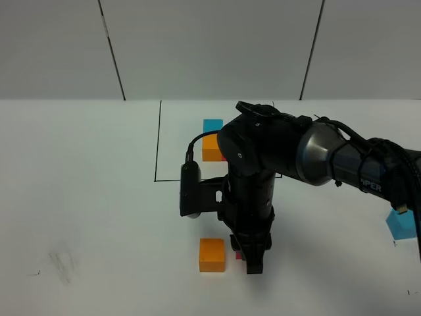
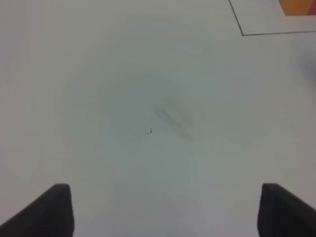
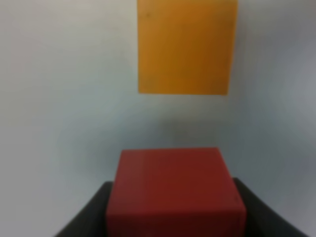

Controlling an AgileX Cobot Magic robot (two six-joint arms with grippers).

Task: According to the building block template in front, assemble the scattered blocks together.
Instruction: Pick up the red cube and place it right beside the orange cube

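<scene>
Right gripper [image 1: 253, 262]: jaws closed against sides of red block [image 3: 175, 190]. Red block just beside orange block [image 1: 212, 255], narrow gap between. Blue block [image 1: 401, 225] well apart, far right. Template [image 1: 210, 148] at rear, partly hidden. Left gripper [image 2: 165, 212]: wide open, empty, over table [image 2: 98, 98].

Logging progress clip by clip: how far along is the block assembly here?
Done: nothing joined yet; the orange block lies alone. In hand: the right gripper has the red block between its fingers, near the orange block but apart from it. Remaining: set red against orange as the template shows, then fetch the blue block at the far right. The left gripper is open.
</scene>
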